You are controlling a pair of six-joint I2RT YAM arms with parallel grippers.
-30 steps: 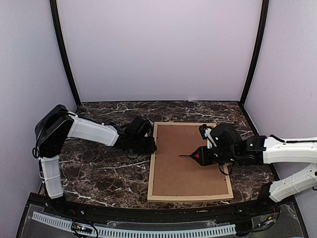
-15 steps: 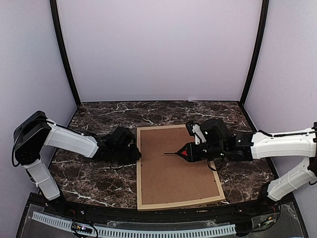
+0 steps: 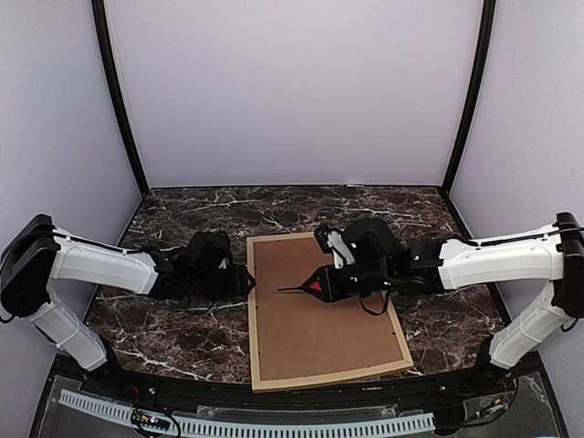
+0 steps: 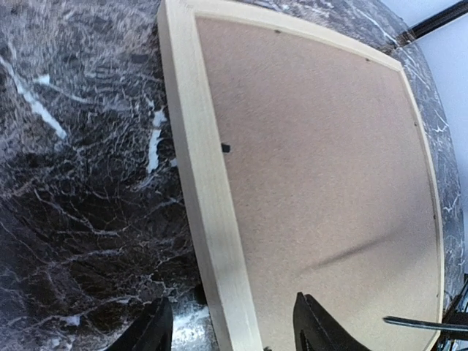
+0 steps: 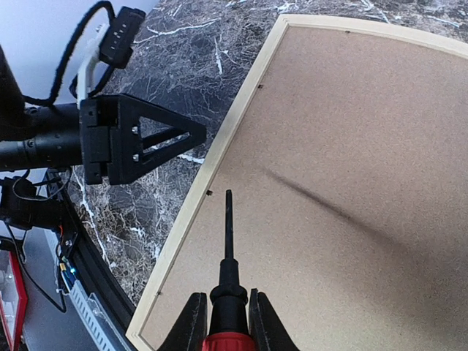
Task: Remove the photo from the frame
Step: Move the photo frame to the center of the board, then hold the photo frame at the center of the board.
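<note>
The right gripper (image 5: 228, 325) clamps a screwdriver (image 5: 228, 248) aimed at the frame (image 4: 197, 168)'s long left rail, which the left gripper (image 4: 234, 329) straddles, jaws apart.

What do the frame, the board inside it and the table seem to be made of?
The frame looks like pale, unfinished wood: matt, light cream, no gloss. The board seems brown pressed fibreboard: flat, finely speckled, without grain. The table looks like dark polished marble or a marble-look laminate: white veins and a slight sheen; which one, the look leaves open.
</note>
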